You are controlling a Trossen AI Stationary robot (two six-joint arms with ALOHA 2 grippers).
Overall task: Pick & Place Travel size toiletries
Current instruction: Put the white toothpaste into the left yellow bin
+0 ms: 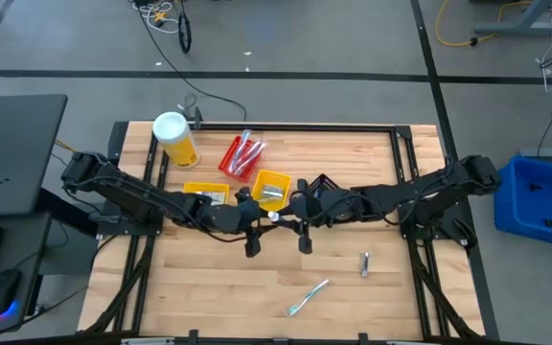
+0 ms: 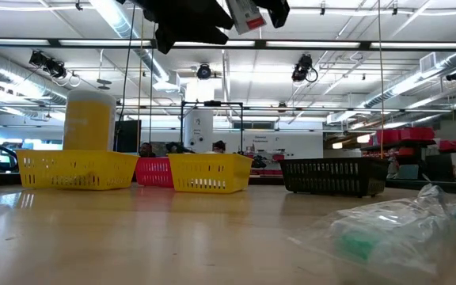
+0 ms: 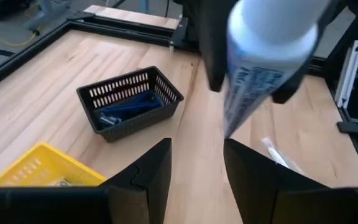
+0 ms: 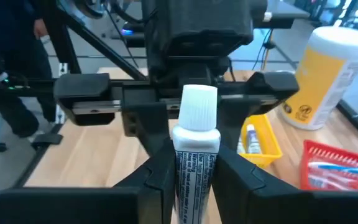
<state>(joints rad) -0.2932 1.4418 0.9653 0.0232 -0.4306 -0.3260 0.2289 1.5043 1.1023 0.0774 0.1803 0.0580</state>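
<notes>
The right gripper (image 4: 194, 177) is closed tight on a small white toothpaste tube (image 4: 194, 149), holding it up in the air over the middle of the table (image 1: 218, 278). The left gripper (image 3: 196, 171) faces it from very near, with its fingers apart and nothing in them. A toothbrush (image 1: 308, 297) and another small tube (image 1: 364, 264) lie on the table.

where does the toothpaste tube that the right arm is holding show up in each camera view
High view: toothpaste tube at table centre, between both end effectors.
Low view: top edge, tube hanging from dark arms.
Left wrist view: upper right, tube pointing down.
Right wrist view: centre, tube clamped between the right end effector fingers.
Shared landmark: yellow bin.
</notes>
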